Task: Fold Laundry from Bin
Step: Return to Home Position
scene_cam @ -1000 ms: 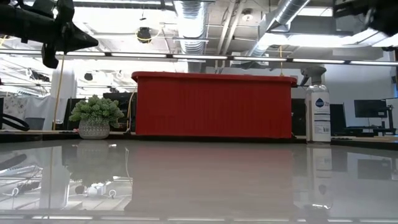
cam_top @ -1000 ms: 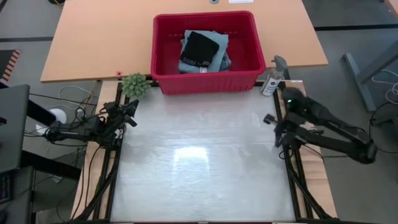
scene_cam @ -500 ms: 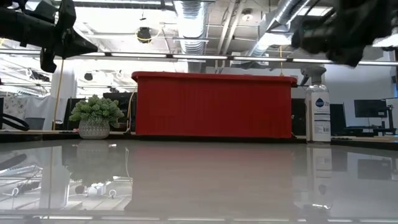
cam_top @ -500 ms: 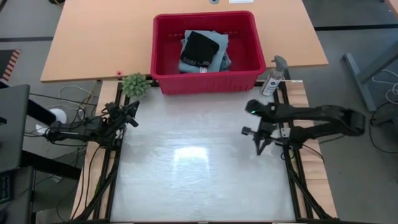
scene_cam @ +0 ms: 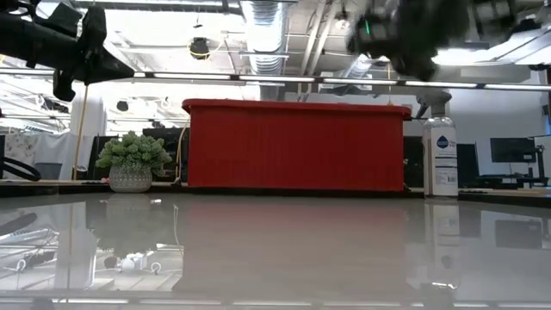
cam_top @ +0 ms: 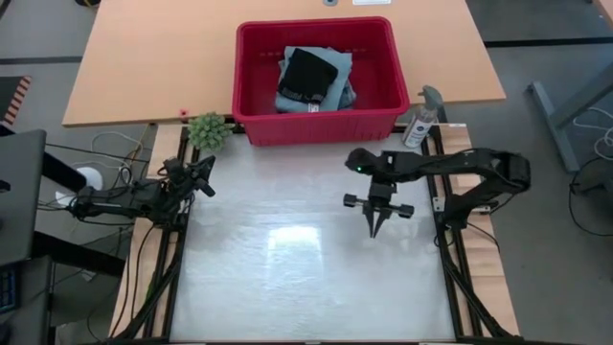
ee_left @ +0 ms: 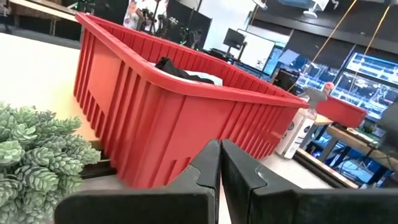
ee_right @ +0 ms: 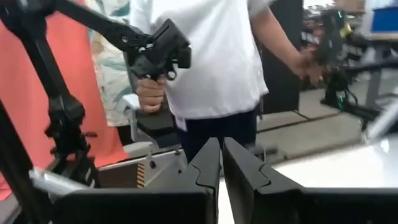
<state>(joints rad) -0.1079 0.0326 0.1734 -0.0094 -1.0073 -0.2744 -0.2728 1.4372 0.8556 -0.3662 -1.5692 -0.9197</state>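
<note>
The red bin (cam_top: 251, 125) stands at the table's far edge, its bottom on the surface. Inside lies the laundry (cam_top: 337, 69): light blue pieces with a small black item (cam_top: 306, 74) on top. In the left wrist view the bin (ee_left: 186, 118) fills the middle. My left gripper (cam_top: 205, 175) hovers shut at the table's left edge, level, near the bin's left corner. My right gripper (cam_top: 374, 230) hangs shut over the right half of the table, clear of the surface, its fingers (ee_right: 208, 163) pointing toward the near edge. Neither holds anything.
A small potted plant (cam_top: 209, 130) stands left of the bin and a spray bottle (cam_top: 419, 123) right of it. The white table top (cam_top: 287, 278) stretches toward the near edge. A person (ee_right: 205, 56) with hand-held controls stands beyond the near side.
My right gripper has swung from the table's right edge in toward the middle and sunk a little, its fingers staying shut and pointing toward the near edge. My left gripper has kept its place.
</note>
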